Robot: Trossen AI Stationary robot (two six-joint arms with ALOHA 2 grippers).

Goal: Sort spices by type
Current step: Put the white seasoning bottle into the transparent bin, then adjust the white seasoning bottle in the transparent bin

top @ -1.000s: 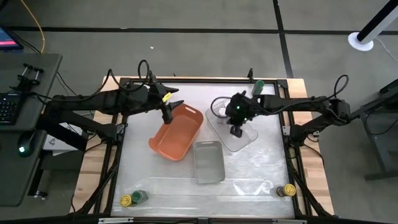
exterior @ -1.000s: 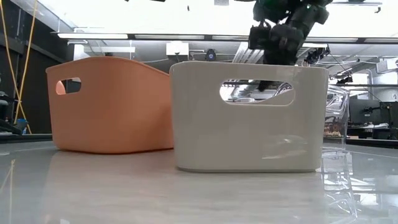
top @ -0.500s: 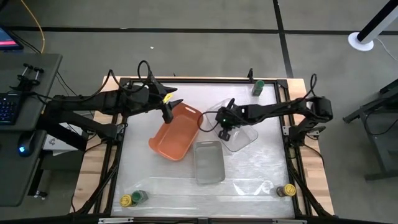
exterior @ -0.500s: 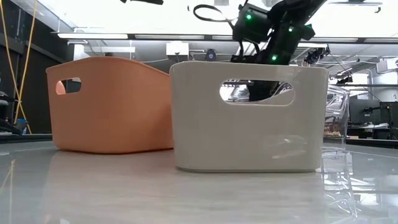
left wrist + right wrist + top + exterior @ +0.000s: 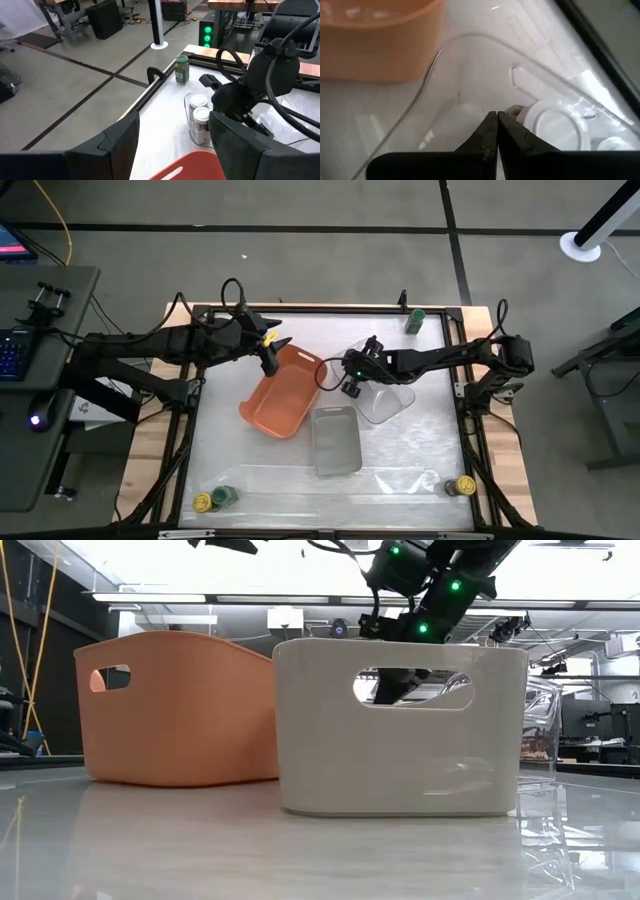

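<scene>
High view: overhead, straight down on the table point(image 5: 400, 445). Low view: tabletop level, close behind the grey tray point(image 5: 400, 730). Left wrist view: looks across at the right arm. Right wrist view: close above the clear tray point(image 5: 470, 75), just beyond its pincer point(image 5: 496, 120).

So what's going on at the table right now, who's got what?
Nothing is held. The right gripper is shut and empty, over the clear tray, which has two white-lidded spice jars in it. The left gripper is open over the far end of the orange tray. A green-lidded jar waits at the far edge, more jars at the near corners. I see nothing in the grey tray.
</scene>
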